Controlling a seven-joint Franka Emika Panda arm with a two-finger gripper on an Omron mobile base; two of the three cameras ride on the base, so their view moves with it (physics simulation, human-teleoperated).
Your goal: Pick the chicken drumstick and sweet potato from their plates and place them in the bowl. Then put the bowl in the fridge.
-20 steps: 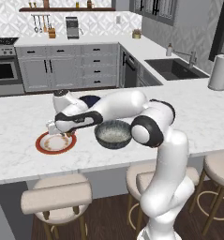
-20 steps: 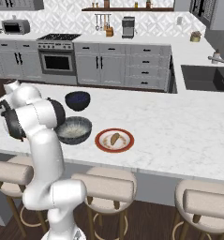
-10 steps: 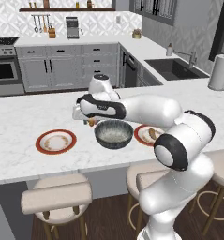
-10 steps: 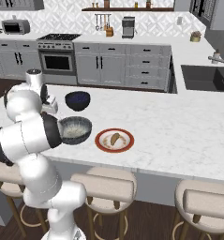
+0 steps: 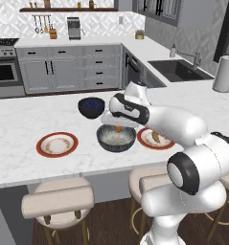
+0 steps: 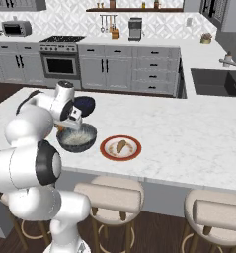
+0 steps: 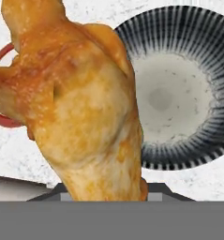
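Claw (image 5: pixel 118 127) clamped on chicken drumstick (image 7: pixel 80 108), seemingly above bowl (image 5: pixel 116 138) rim, two plates and a dark blue bowl around

arm: has swung from the left plate (image 5: pixel 57 144) over to the bowl (image 5: pixel 116 138)
drumstick (image 7: pixel 80 108): lifted off that plate, now held above the bowl's rim
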